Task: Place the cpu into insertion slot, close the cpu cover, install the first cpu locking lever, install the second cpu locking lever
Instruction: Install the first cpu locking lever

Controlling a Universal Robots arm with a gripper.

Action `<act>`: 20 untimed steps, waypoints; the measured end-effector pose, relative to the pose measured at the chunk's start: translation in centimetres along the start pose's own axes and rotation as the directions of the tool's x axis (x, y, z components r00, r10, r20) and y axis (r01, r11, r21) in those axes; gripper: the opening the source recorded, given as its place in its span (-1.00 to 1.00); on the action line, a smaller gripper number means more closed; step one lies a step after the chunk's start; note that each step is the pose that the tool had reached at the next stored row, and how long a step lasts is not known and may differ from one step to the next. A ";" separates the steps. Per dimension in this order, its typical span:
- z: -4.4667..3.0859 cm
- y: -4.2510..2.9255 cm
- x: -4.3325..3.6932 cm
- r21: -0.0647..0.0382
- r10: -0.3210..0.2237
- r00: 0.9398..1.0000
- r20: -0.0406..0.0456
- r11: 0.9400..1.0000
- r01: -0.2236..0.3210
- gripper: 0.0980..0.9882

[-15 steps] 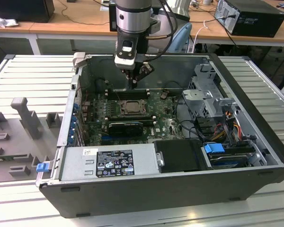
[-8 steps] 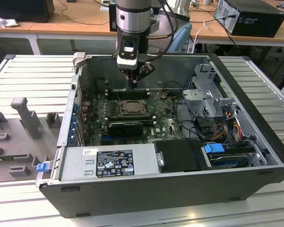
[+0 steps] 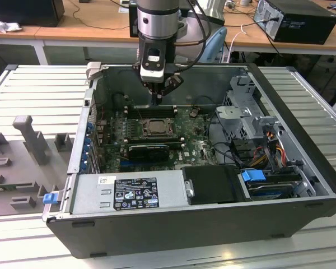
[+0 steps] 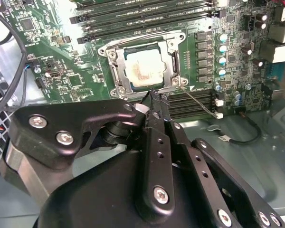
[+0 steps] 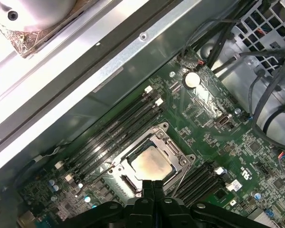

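Note:
The cpu (image 4: 142,69) lies in the insertion slot (image 3: 151,126), its pale metal top showing through the cut-out of the cpu cover (image 4: 115,66), which lies flat over it. Both wrist views show this; in the first wrist view the cpu (image 5: 152,164) sits inside the cover frame (image 5: 170,148). A thin wire locking lever (image 4: 199,102) sticks out from the socket's corner across the memory slots. My gripper (image 4: 154,97) is shut with nothing visible between its fingers, just above the socket's edge. In the exterior view the gripper (image 3: 157,102) hangs over the memory slots behind the socket.
The green motherboard (image 3: 199,147) lies inside an open computer case (image 3: 302,120). Long black memory slots (image 4: 142,19) flank the socket on two sides. A black expansion card (image 3: 150,150), a power supply (image 3: 129,193) and cable bundles (image 3: 269,148) stand at the front and the exterior view's right.

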State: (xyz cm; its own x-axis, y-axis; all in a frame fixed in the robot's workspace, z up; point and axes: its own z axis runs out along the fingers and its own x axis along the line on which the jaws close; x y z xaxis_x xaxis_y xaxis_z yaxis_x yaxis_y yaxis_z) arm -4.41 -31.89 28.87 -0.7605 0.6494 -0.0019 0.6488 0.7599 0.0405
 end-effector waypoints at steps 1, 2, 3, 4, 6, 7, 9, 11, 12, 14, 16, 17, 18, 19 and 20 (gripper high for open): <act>0.00 0.00 0.00 0.000 -0.009 1.000 0.000 1.000 0.009 -0.98; 0.00 0.00 0.00 0.000 -0.013 1.000 -0.001 1.000 0.013 -0.98; 0.00 0.00 0.00 0.000 -0.018 1.000 -0.001 1.000 0.018 -0.98; 0.00 0.00 0.00 0.000 -0.024 1.000 -0.001 1.000 0.024 -0.98; 0.00 0.00 0.00 0.000 -0.035 0.999 -0.001 0.999 0.035 -0.98; 0.00 0.00 0.00 0.000 -0.040 0.999 -0.002 0.999 0.040 -0.98; 0.00 0.00 0.00 0.000 -0.064 0.998 -0.003 0.998 0.064 -0.98; 0.00 0.00 0.00 0.000 -0.076 0.997 -0.003 0.997 0.076 -0.98; 0.00 0.00 0.00 0.000 -0.086 0.996 -0.003 0.996 0.086 -0.98; 0.00 0.00 0.00 0.000 -0.099 0.995 -0.004 0.995 0.099 -0.98; 0.00 0.00 0.00 -0.001 -0.125 0.992 -0.005 0.992 0.125 -0.98; 0.00 0.00 0.00 -0.001 -0.135 0.991 -0.005 0.991 0.135 -0.98; 0.00 0.00 0.00 -0.001 -0.147 0.989 -0.006 0.989 0.147 -0.98; 0.00 0.00 0.00 -0.001 -0.157 0.988 -0.006 0.988 0.157 -0.98; 0.00 0.00 0.00 -0.001 -0.169 0.986 -0.007 0.986 0.169 -0.98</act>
State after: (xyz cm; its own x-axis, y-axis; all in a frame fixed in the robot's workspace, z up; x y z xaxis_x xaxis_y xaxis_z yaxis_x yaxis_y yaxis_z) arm -4.41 -31.89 28.87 -0.8594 0.5113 -0.0019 0.5108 0.8588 0.0404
